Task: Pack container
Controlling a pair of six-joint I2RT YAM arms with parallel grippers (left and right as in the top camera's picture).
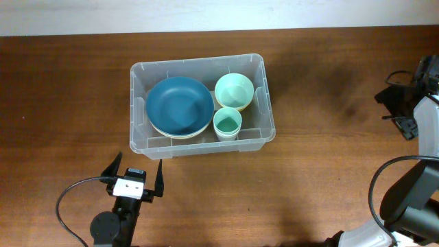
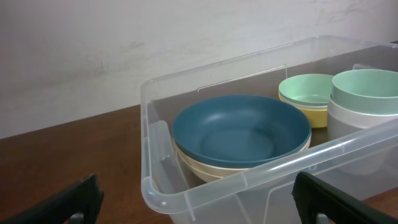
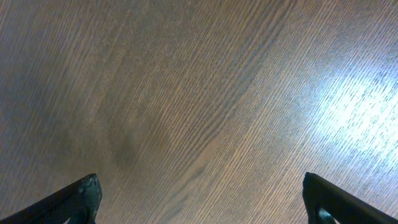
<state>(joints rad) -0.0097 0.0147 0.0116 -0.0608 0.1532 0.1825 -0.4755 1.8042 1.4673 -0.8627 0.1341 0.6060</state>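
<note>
One container [image 1: 200, 148] | clear plastic | rectangular, rounded corners | rimmed edge

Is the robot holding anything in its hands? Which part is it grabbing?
Nothing. The left gripper and the right gripper are both open and empty, and neither touches the container.

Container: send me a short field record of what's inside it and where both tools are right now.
container: clear bin, no lid on it, mid-table
left part: blue bowl stacked on a cream bowl
right part, far side: light green bowl on a yellow bowl
right part, near side: mint cup, upright
left tool: open, empty, just in front of the container's near wall
right tool: open, empty, over bare wooden table far to the right
</note>
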